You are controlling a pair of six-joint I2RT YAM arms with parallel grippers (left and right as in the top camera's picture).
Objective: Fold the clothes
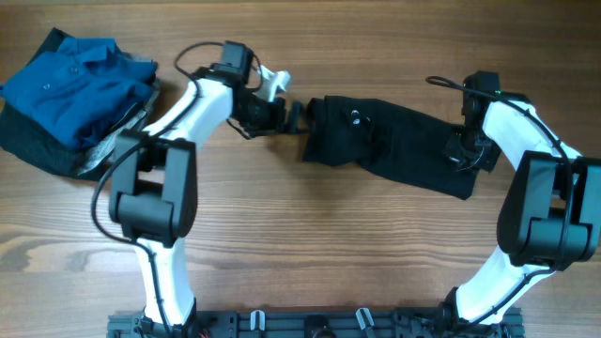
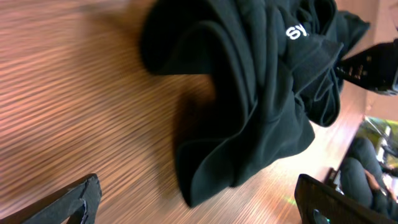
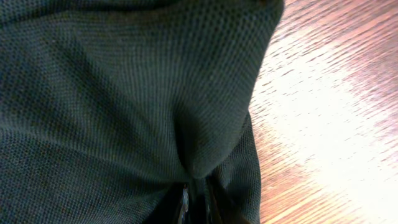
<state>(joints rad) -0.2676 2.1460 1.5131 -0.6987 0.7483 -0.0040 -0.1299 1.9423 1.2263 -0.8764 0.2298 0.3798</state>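
Wooden table bearing black T-shirt toward 2 o'clock, bunched into a crumpled band; no neat fold yet, flattening and all folding left. Left gripper at its 9 o'clock end, fingers apart, empty. Right gripper at 3 o'clock end, fingers apparently clamped on fabric.

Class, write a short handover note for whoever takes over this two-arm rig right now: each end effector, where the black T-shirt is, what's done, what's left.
Left end effector: open, at the near end of the black T-shirt, not gripping it.
Right end effector: shut on the shirt's other end, with fabric bunched at the pinch.
Shirt: a crumpled strip on the table, between the two arms.
Done: no neat fold visible.
Left: spread it flat, then fold.
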